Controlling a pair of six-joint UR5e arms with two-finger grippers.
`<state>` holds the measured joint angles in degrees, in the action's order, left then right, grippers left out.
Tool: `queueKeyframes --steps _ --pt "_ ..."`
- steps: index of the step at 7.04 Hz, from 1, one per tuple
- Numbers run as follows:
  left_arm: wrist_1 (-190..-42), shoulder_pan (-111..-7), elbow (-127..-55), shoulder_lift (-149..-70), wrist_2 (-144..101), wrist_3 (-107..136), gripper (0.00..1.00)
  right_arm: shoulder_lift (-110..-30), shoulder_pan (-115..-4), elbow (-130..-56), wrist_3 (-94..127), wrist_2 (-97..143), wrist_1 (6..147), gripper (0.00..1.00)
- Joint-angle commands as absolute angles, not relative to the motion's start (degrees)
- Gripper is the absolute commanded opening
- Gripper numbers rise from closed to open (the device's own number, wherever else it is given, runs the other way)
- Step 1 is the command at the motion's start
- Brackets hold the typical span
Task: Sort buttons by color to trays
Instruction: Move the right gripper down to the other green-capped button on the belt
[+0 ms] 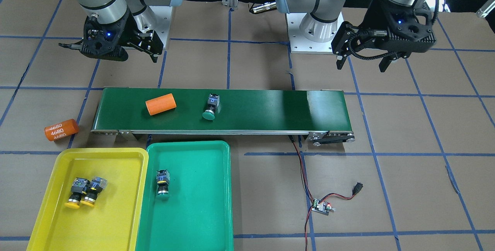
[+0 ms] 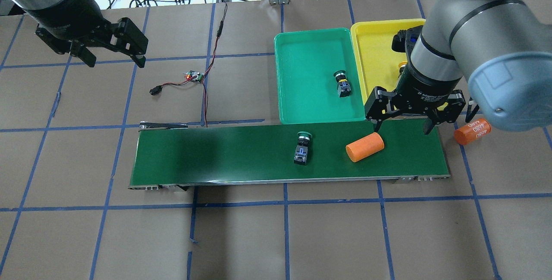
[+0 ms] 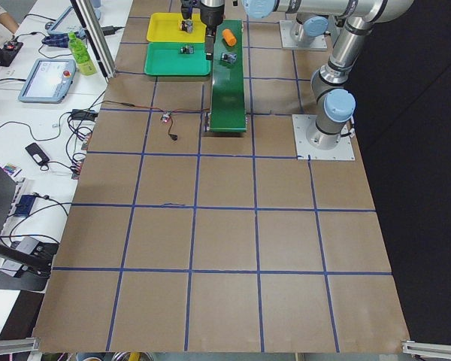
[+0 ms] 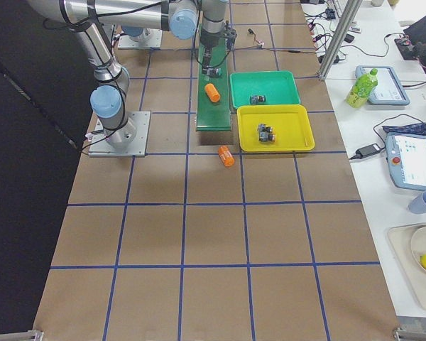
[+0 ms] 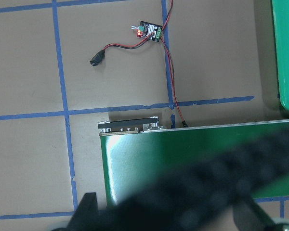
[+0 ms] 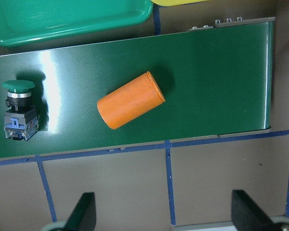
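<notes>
Sideways, one green button [image 1: 210, 108] rests on conveyor [image 1: 270, 108].

Brown tabletop [image 2: 258, 237], blue tape grid [image 2: 284, 205], white desk [image 4: 405, 234]

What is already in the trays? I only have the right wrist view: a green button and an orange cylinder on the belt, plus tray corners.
Observer: Two yellow buttons lie side by side in the yellow tray.
Operator: And the green one?
Observer: The green tray holds one green button, lying on its side.
Operator: Where is the left arm?
Observer: The left fingers are open and empty, raised near the end of the belt away from the trays.
</notes>
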<state>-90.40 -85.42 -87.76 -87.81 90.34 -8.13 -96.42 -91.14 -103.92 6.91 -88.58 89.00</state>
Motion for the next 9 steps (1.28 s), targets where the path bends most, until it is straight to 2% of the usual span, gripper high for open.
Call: queueKeyframes --steps 1,3,6,9 --pt "-90.4 -85.3 -87.5 -87.7 90.3 -8.2 1.00 -96.3 -91.3 -104.1 6.9 -88.5 89.6 1.00" --pt "-90.4 -85.4 -87.6 -87.5 90.3 -8.2 1.00 -95.3 -91.4 -105.3 6.9 -88.3 89.7 1.00" --pt "-90.4 -85.4 -87.7 -87.5 90.3 -8.1 1.00 -94.7 -91.6 -110.3 6.9 -88.3 98.2 1.00" --pt "-90.4 -85.5 -87.9 -87.5 90.4 -8.1 1.00 -93.1 -94.7 -110.5 12.1 -87.2 102.8 1.00"
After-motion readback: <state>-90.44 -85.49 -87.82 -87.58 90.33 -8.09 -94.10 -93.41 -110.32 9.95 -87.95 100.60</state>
